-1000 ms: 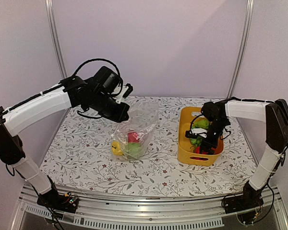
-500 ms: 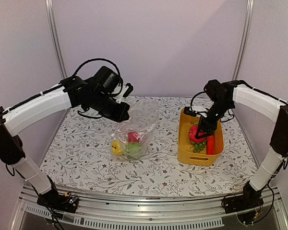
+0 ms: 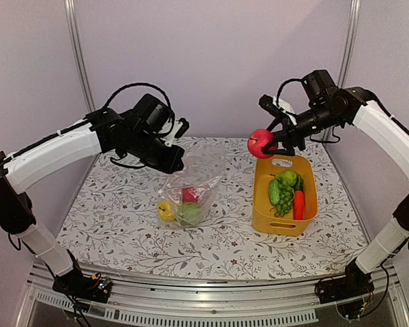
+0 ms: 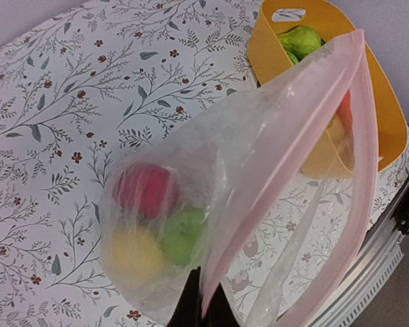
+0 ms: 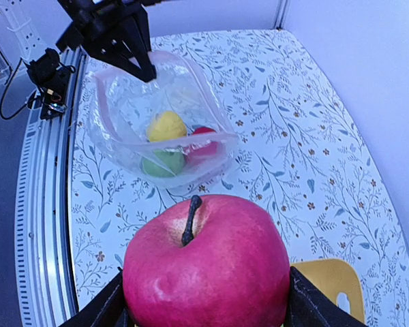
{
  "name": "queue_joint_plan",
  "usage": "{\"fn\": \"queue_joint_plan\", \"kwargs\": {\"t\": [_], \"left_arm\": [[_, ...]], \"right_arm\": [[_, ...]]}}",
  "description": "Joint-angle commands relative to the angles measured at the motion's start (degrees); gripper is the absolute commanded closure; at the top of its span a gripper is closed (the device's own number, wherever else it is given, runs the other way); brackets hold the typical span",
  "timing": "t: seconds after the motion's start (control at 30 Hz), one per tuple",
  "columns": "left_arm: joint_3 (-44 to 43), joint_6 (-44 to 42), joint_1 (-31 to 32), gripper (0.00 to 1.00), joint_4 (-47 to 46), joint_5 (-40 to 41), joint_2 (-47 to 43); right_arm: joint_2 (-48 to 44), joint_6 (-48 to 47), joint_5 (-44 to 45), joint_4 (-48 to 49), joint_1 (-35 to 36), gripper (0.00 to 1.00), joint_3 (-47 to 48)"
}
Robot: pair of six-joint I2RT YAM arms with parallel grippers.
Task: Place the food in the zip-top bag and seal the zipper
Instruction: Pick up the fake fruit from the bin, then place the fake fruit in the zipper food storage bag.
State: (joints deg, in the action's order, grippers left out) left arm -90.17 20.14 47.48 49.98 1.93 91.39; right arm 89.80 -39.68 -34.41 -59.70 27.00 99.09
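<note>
My left gripper [image 3: 177, 163] is shut on the mouth edge of the clear zip-top bag [image 3: 191, 184] and holds it up open; its pink zipper strip [image 4: 293, 157] shows in the left wrist view. Inside lie a yellow piece [image 3: 165, 210], a red piece [image 3: 189, 195] and a green piece [image 3: 190, 213]. My right gripper [image 3: 267, 144] is shut on a red apple [image 3: 260, 142], held in the air above the far left corner of the yellow basket [image 3: 262, 219]. The apple fills the right wrist view [image 5: 206, 262], with the open bag [image 5: 157, 129] beyond it.
The yellow basket holds a green grape bunch [image 3: 284, 201], a cucumber [image 3: 274, 191], a green pear [image 3: 287, 178] and a red-orange carrot [image 3: 298, 204]. The floral table cloth [image 3: 116, 225] ends at a metal rail at the near edge. Walls stand close behind and at the sides.
My right gripper has lifted the red apple out of the basket, up and to the left towards the bag. The left arm and the bag have not moved.
</note>
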Motion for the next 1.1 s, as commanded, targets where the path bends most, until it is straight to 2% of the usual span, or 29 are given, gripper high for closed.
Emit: {"fn": "queue_joint_plan", "kwargs": {"t": [0.0,0.17,0.4,0.73,0.83,1.07], "left_arm": [[-0.93,0.43,-0.7,1.0,-0.7,-0.55,0.56],[-0.99,0.64,-0.72,1.0,-0.82,-0.88,0.89],[-0.82,0.79,-0.69,1.0,-1.11,-1.11,0.63],[-0.26,1.03,-0.72,1.0,-1.1,-1.4,0.04],[-0.23,1.05,-0.72,1.0,-1.06,-1.46,-0.08],[-0.62,0.43,-0.8,1.0,-1.02,-0.9,-0.12]], "right_arm": [[-1.22,6.81,-8.8,9.16,2.77,0.31,1.38],[-0.38,14.54,-15.3,18.19,4.3,0.31,1.75],[4.28,14.6,-12.38,20.34,10.18,0.3,2.87],[10.7,13.23,-9.62,23.09,12.0,0.26,2.07],[11.29,12.6,-7.81,23.49,13.38,0.21,1.69],[13.18,13.05,-0.05,24.4,15.09,0.03,2.06]]}}
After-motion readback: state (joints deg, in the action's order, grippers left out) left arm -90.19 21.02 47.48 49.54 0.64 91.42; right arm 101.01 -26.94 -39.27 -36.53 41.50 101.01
